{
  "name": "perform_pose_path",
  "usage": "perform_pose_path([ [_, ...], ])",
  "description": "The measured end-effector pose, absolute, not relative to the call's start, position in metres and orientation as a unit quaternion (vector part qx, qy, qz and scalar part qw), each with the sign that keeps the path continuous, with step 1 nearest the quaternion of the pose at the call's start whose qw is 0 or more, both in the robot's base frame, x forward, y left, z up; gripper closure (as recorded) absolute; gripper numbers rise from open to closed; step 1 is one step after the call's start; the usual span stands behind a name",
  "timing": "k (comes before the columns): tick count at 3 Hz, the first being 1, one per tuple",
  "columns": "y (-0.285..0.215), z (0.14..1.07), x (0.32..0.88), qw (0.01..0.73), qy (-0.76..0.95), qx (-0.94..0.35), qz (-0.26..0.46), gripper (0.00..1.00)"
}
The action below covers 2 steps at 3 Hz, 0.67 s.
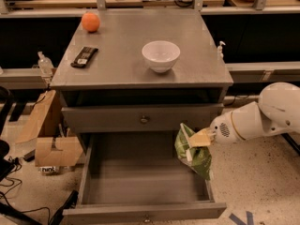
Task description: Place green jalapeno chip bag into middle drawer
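Note:
The green jalapeno chip bag (193, 151) is a glossy green foil bag held in the air above the right side of the open drawer (140, 172). My gripper (197, 139) is shut on the bag's upper part. The white arm reaches in from the right. The bag hangs tilted, its lower end near the drawer's right wall. The drawer is pulled out and its inside looks bare.
On the grey cabinet top (122, 55) stand a white bowl (161, 56), an orange (90, 22) and a dark remote-like object (85, 56). A shut drawer (143, 119) sits above the open one. Cardboard boxes (44, 135) lie on the floor at left.

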<state>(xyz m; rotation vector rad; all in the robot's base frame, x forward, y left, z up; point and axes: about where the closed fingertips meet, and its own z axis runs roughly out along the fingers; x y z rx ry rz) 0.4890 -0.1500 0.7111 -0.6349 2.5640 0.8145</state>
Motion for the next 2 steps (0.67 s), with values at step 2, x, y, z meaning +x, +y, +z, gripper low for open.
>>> perform_pose_path([
  [2,-0.140,0.745,0.494,0.194,0.907,-0.247,0.281,1.00],
])
